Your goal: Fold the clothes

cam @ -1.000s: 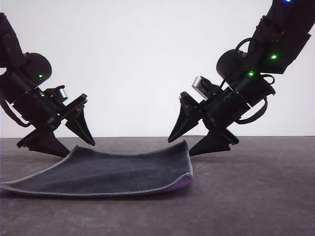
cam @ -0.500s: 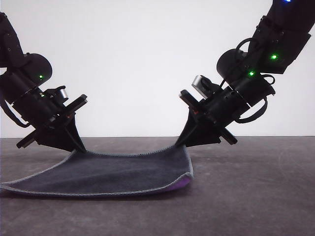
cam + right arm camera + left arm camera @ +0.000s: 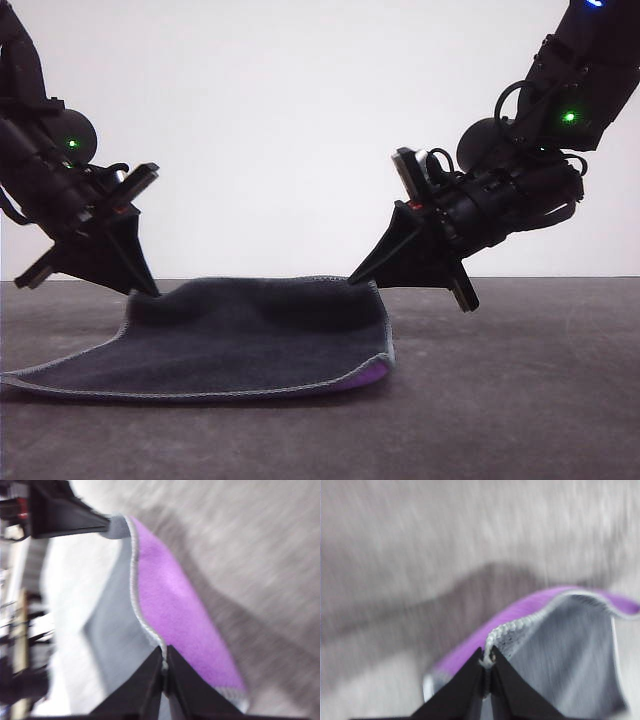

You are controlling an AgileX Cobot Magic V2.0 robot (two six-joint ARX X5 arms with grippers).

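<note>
Dark grey matte tabletop (image 3: pixel 520 400) below, plain white wall behind. On that surface, small square fleecy cloth (image 3: pixel 240 345): charcoal-grey face up, bright purple face underneath, pale grey stitched hem all round. Near edge flat on the table; far edge lifted clear, pinched at both far corners, bulging up a little between them. Sliver of purple visible under the near right corner in the front view.

Left black gripper (image 3: pixel 148 290): clenched on the far left corner of the cloth, jaws pressed together with the hem caught at the tips. Cloth hanging from those tips and spreading toward the near side and the right arm. Same grasp in the left wrist view (image 3: pixel 487 662): stitched hem rising from between the closed tips, purple underside curling beyond them, grey face spreading to one side, table blurred behind.

Right black gripper (image 3: pixel 358 277): likewise clamped shut on the far right corner, tips pointing down and toward the left arm, hem held just at their ends. Right wrist view (image 3: pixel 164 662): hem running away from the closed tips, purple face on one side of it, grey face on the other, and at the far end of the lifted edge the left gripper's black tips gripping the opposite corner.

Both grippers above the table, well apart, lifted hem stretched between them. Green indicator lights (image 3: pixel 569 117) lit on both arms.
</note>
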